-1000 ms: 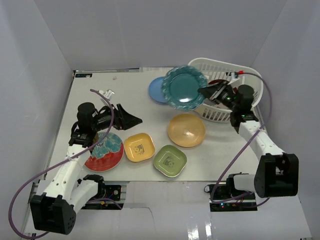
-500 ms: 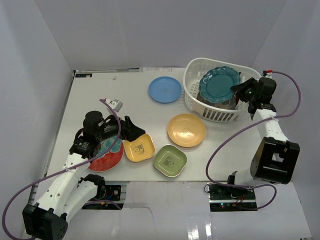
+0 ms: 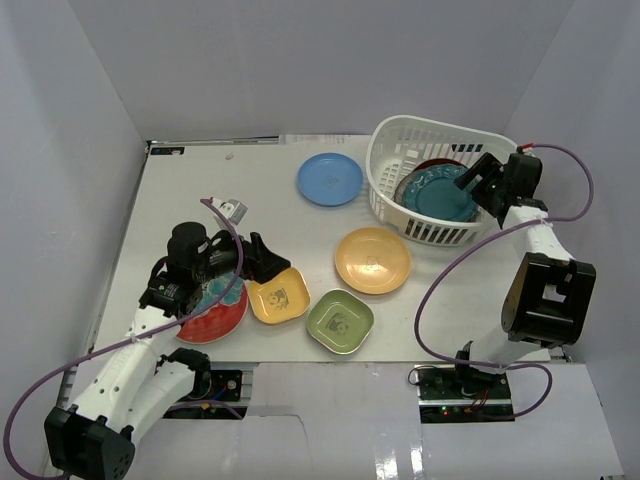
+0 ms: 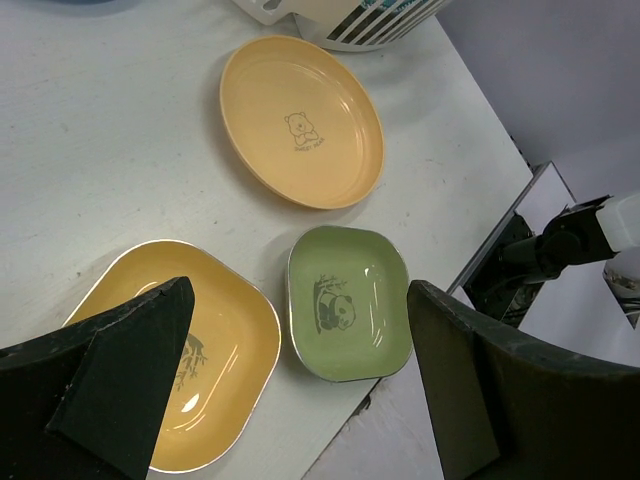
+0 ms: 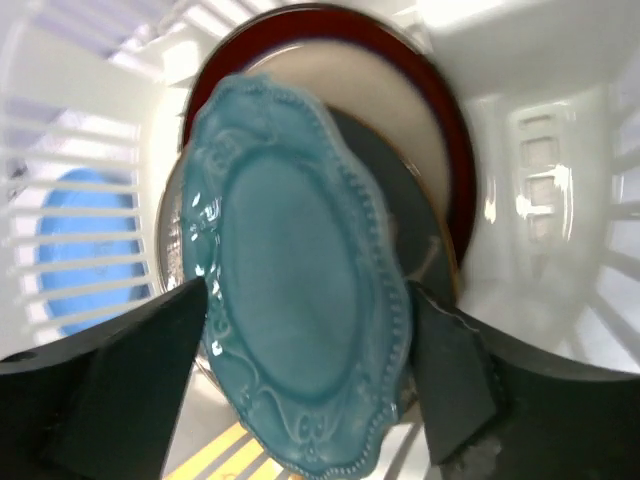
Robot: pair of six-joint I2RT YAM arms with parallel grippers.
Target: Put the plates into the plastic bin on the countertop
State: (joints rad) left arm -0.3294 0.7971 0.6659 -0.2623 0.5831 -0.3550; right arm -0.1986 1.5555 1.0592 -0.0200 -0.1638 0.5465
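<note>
Fingers (image 5: pixel 120 380) of the right gripper (image 3: pixel 478 182) are spread wide and hold nothing. They hang over the plastic bin (image 3: pixel 398 140), which stands at 1 o'clock on the countertop (image 3: pixel 200 190). Below and between them, the teal scalloped plate (image 5: pixel 300 310) lies in the bin on top of a grey plate (image 5: pixel 405 205). The maroon-rimmed plate (image 5: pixel 445 110) shows past its edge at 12 o'clock.

The left gripper (image 3: pixel 272 262) is likewise parted and empty, and hangs above the yellow plate (image 4: pixel 200 340) at 7 o'clock. The red plate (image 3: pixel 212 310) sits at 8 o'clock, partly under that arm. The green plate (image 4: pixel 350 310) is at 6, and the orange plate (image 3: pixel 372 260) is near the middle. The light blue plate (image 3: pixel 330 179) is at 12, just beside the bin.

The surface is white and matte, and pale grey walls (image 3: pixel 300 60) close it in on three sides.
</note>
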